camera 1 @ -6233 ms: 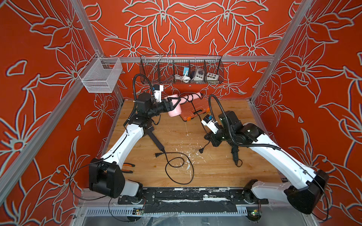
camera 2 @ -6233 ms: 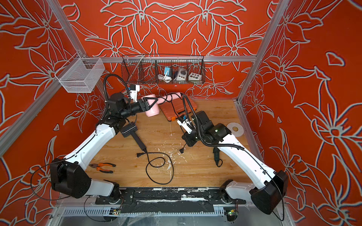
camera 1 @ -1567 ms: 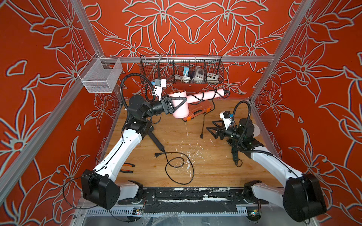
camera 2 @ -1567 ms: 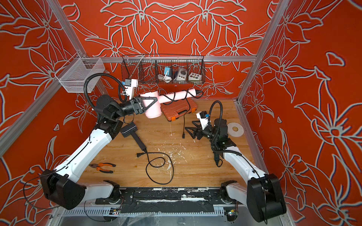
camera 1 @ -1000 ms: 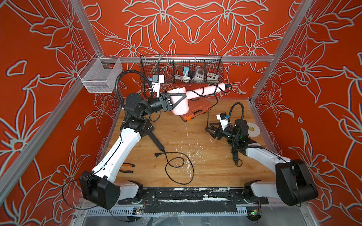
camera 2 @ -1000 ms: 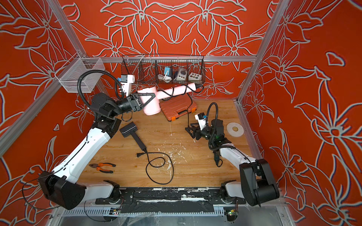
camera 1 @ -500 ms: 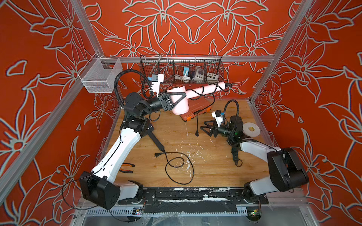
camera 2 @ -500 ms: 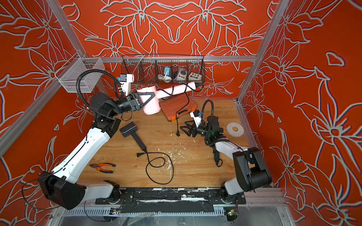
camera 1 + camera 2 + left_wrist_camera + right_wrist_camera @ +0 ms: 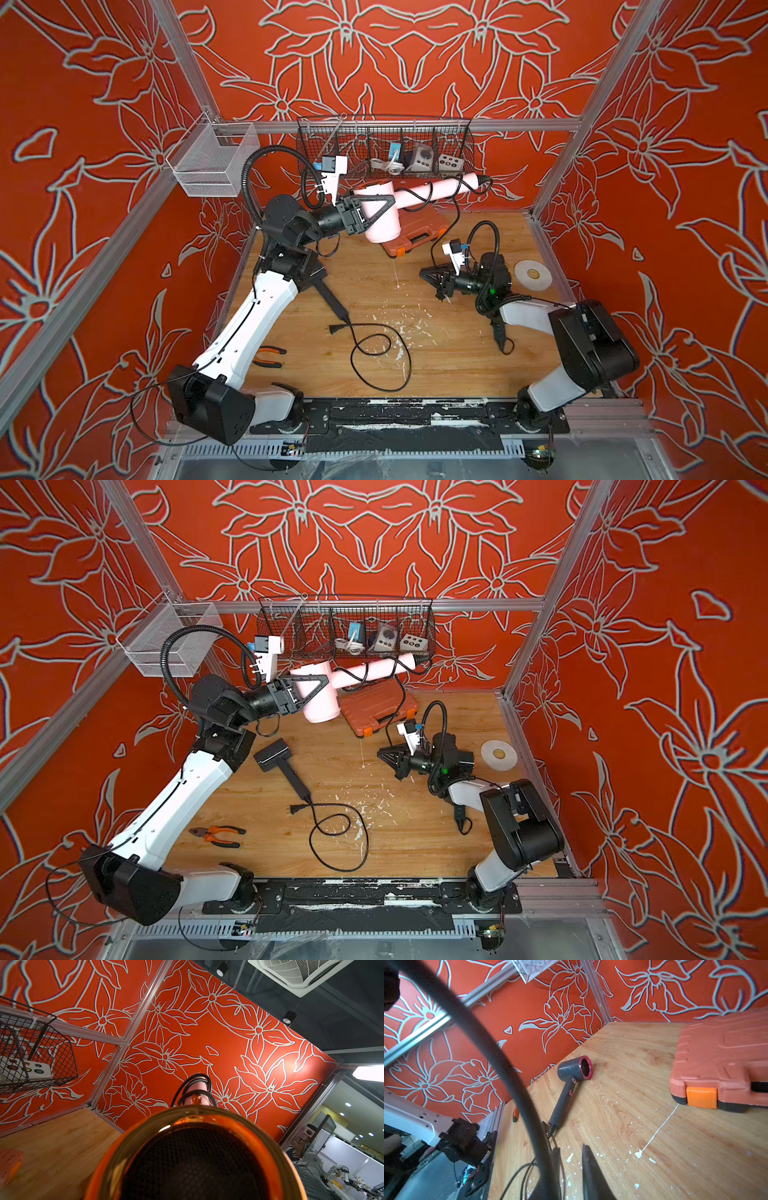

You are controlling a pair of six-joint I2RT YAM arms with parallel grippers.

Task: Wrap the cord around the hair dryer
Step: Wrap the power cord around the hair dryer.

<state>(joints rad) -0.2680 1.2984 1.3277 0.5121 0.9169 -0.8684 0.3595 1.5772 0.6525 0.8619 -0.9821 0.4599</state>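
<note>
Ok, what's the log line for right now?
left end effector: holding pink hair dryer up | cord: looped on handle | right end effector: at cord, grip unclear

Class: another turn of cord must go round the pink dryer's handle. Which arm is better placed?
Probably right. The left gripper is busy holding the pink hair dryer by its barrel; the right gripper sits at the hanging end of the cord, free to carry it around the handle.

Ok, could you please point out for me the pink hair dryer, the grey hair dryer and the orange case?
pink hair dryer (image 9: 386,230): a top view, on its barrel, below the left jaws.
grey hair dryer (image 9: 570,1069): right wrist view, on the side of its barrel.
orange case (image 9: 370,708): a top view, on its lid.
</note>
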